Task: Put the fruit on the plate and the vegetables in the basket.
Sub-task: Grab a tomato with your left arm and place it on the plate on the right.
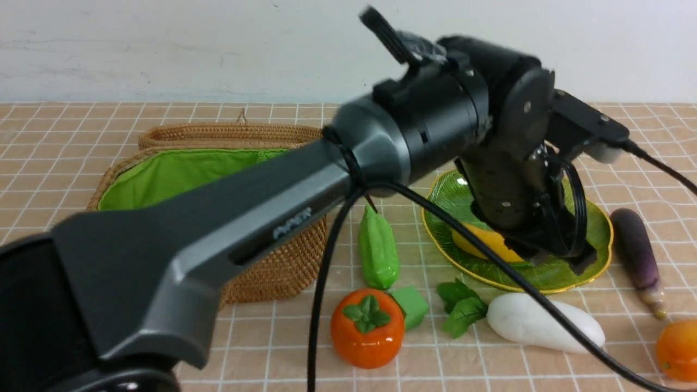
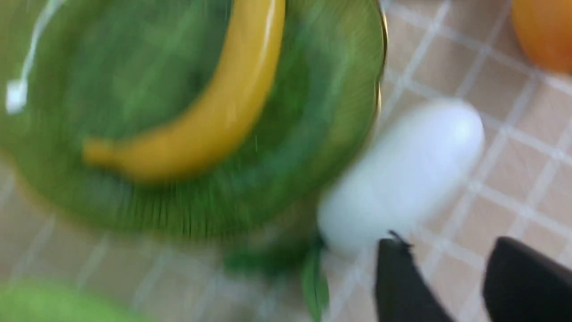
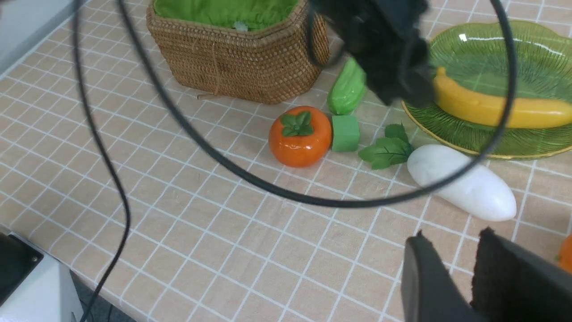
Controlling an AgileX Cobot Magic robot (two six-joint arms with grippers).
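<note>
Left gripper (image 2: 447,259) hangs slightly parted, empty — banana (image 2: 223,112) resting on the plate (image 2: 313,112); white radish (image 1: 517,321) lies just below that plate, lower right of front view, long axis crosswise.

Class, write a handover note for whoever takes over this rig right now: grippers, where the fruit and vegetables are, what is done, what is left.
Grippers: the left gripper is over the plate, jaws apart and empty. The right gripper is over the table, jaws slightly apart and empty.
Done: the banana lies on the plate.
Left: the persimmon and mango, both on the table, go to the plate. The gourd, radish and eggplant, all on the table, go in the basket.
The carrot is not in view, and the basket's inside is mostly hidden.
</note>
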